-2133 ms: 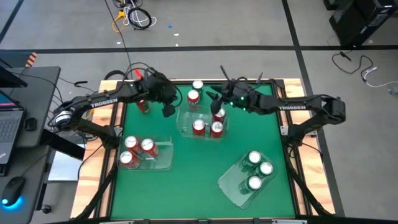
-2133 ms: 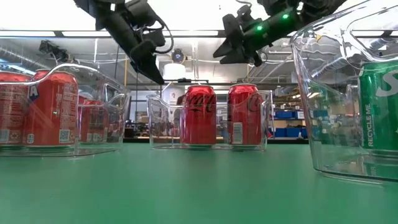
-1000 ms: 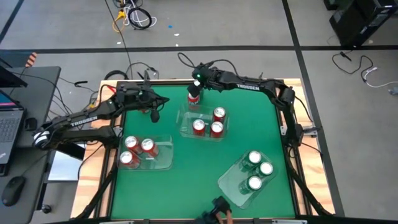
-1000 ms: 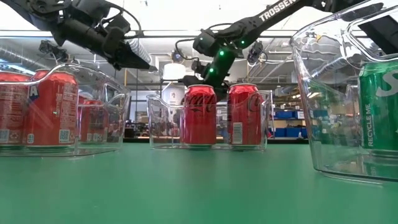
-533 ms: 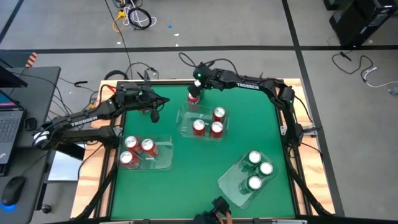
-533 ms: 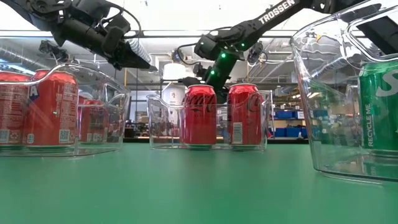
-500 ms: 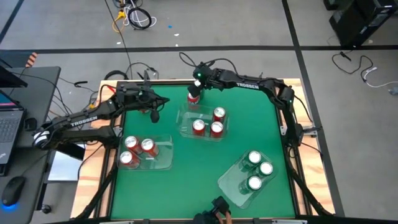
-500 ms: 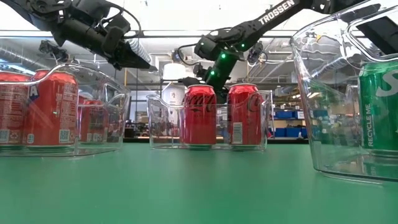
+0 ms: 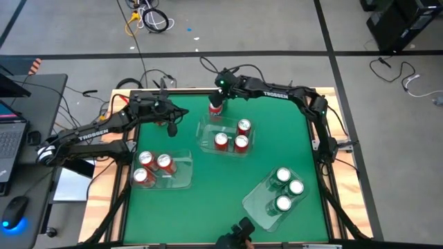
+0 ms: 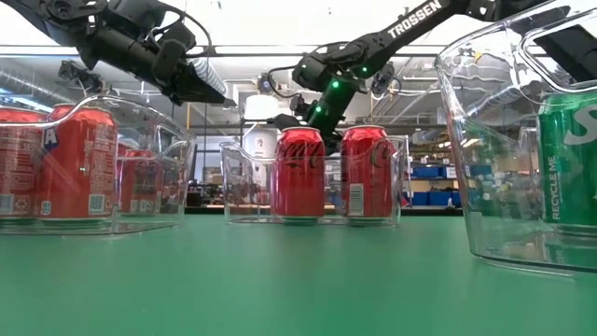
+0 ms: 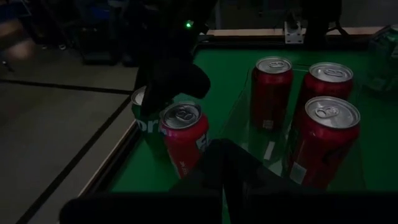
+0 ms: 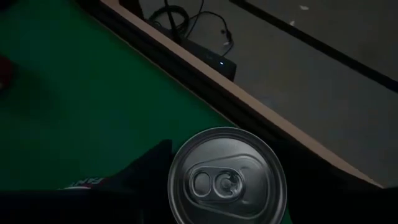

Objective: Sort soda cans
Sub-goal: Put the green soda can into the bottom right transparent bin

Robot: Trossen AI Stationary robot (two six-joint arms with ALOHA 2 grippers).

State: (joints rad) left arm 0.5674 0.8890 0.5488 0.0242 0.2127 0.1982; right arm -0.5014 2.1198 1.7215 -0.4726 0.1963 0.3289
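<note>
Your right gripper (image 9: 216,100) straddles a green can (image 12: 227,177) at the worktop's far edge, grip indeterminate; left gripper (image 9: 172,128) clenched.

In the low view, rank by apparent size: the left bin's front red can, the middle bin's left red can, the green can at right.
1. Green soda can, cropped, looming through nearness.
2. Left clear plastic bin's front red soda can.
3. Middle clear bin's left red soda can.
All may match in real size.

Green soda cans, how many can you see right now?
4. Three green cans stand in the clear bin at the table's near right corner. The fourth stands loose at the far edge, beside a red can, under the right gripper. More may be hidden.
</note>
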